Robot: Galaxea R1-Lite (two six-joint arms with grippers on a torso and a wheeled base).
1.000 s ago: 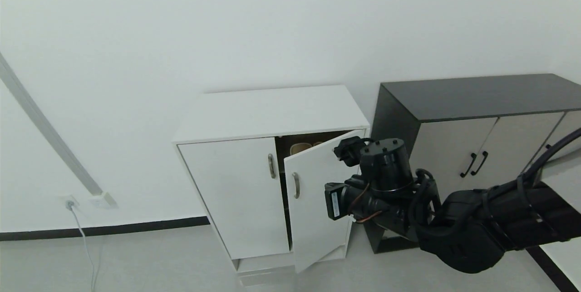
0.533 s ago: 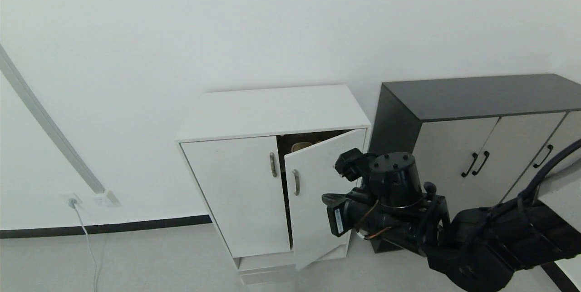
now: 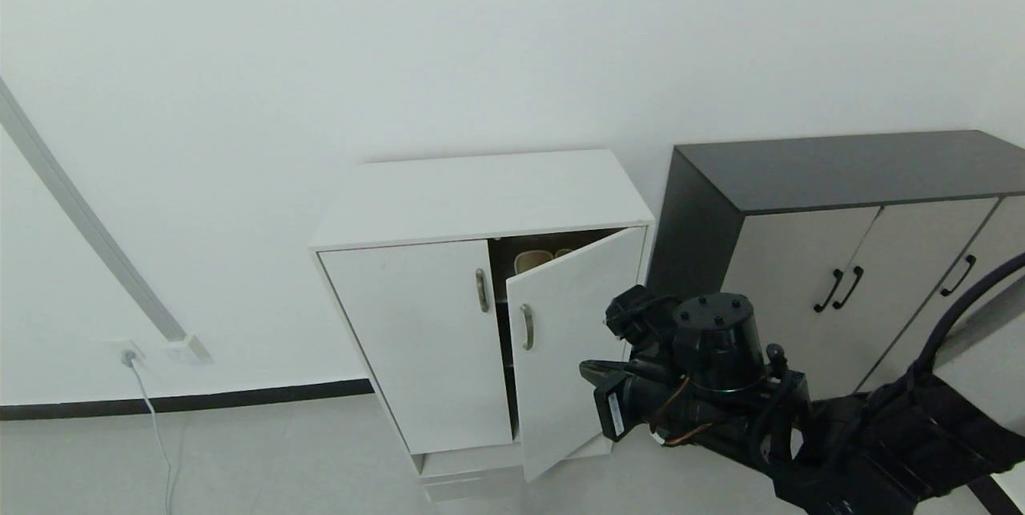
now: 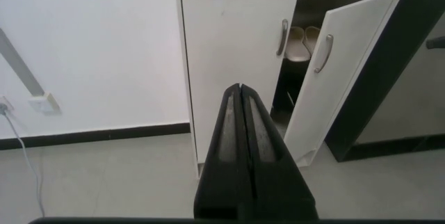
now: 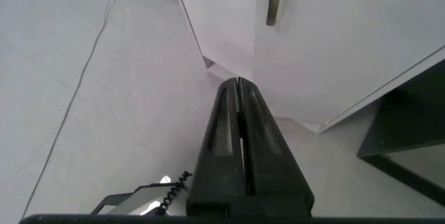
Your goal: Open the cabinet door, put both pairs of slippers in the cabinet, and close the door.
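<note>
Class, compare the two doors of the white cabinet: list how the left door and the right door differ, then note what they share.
The left door is shut; the right door is swung partly open. The left door hides what is behind it, while the gap beside the right door shows slippers on a shelf inside. Both are plain white, each with a vertical metal handle near the meeting edge.

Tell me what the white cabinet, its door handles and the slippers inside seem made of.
The white cabinet looks like laminated board: flat, matte white panels with crisp edges. The door handles seem brushed metal: slim grey bars with a dull sheen. The slippers are beige, perhaps foam or rubber; too little shows to be sure.
</note>
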